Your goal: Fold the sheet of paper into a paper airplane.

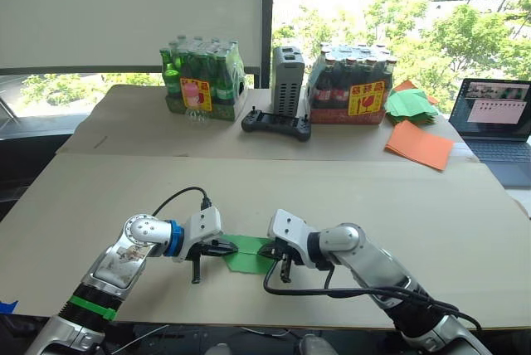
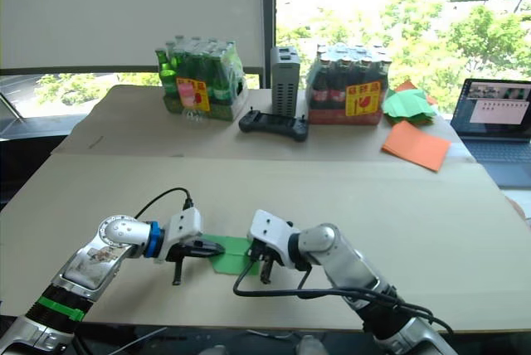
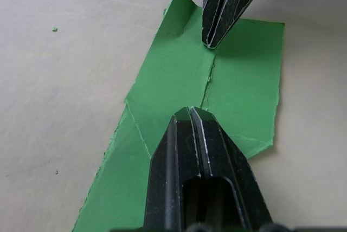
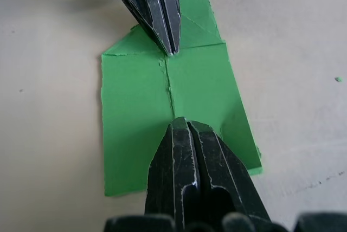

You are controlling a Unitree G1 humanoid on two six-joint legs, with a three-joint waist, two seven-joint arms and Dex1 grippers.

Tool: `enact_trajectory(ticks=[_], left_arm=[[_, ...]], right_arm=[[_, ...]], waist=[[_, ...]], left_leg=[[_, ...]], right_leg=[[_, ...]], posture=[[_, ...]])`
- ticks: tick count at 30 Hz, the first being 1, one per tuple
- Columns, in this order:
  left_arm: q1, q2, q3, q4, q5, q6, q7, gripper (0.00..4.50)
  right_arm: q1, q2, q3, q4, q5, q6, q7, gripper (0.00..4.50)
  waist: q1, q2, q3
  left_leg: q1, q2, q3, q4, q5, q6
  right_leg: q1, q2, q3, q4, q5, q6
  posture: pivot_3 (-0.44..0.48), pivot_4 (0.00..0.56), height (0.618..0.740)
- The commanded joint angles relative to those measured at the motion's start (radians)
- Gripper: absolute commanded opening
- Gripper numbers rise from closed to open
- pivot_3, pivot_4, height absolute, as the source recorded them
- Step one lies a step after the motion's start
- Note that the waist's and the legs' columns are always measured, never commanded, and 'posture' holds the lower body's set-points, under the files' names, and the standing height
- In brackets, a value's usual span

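The sheet of paper [image 1: 249, 253] lies flat on the near cardboard-covered table [image 1: 398, 197], close to its front edge, partly folded: two corner flaps meet along a centre seam, giving a point toward the left gripper's side. The left gripper [image 1: 222, 248] has its two black fingers pressed together, tips down on the seam at the paper's 9 o'clock end. The right gripper [image 1: 274, 250] comes in from 3 o'clock, fingers likewise together, tips resting on the same seam at the squarer end. In the left wrist view the left gripper's fingertips [image 3: 191, 114] sit on the fold and the right gripper's [image 3: 216, 41] touch it further along; the paper's long edges look slightly ragged, and one corner lifts a little.

Bare tabletop spreads wide at 12, 9 and 3 o'clock of the paper. The front edge lies near at 6 o'clock, just behind both forearms. A black cable loops over the left wrist, and another trails along the right arm toward the front edge.

On the far table, well apart at 12 o'clock, stand a pack of green bottles [image 1: 202, 80], a grey box [image 1: 288, 80] with a black controller [image 1: 276, 125] before it, and a pack of dark bottles [image 1: 351, 85]. At about 2 o'clock lie crumpled green sheets [image 1: 412, 104], an orange sheet [image 1: 420, 145] and an open laptop [image 1: 495, 127]
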Motion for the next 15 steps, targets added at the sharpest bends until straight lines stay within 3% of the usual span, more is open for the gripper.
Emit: enact_trajectory(ticks=[1,10,15], left_arm=[[0.003,0.014,-0.011,0.010,0.022,-0.005,0.003,0.00],[-0.006,0.009,-0.015,0.028,0.026,-0.018,0.002,0.00],[-0.012,0.003,-0.017,0.038,0.024,-0.025,0.005,0.00]], right_arm=[[0.063,-0.069,0.003,0.023,-0.016,0.072,0.002,0.04],[0.124,-0.152,-0.012,-0.057,-0.018,0.078,-0.003,0.04],[0.109,-0.088,-0.128,-0.182,0.096,-0.003,-0.002,0.04]], waist=[[0.002,0.000,0.000],[0.006,0.000,-0.001],[0.013,0.000,0.000]], left_leg=[[0.000,0.000,0.000,0.000,0.000,0.000],[0.000,0.000,0.000,0.000,0.000,0.000],[-0.001,0.000,0.000,0.000,0.000,0.000]], right_leg=[[0.000,0.000,0.000,0.000,0.000,0.000],[0.001,0.000,0.000,-0.001,0.000,0.000],[0.000,0.000,0.000,-0.001,0.000,0.001]], posture=[[0.000,0.150,0.740],[0.000,0.150,0.740],[0.000,0.150,0.740]])
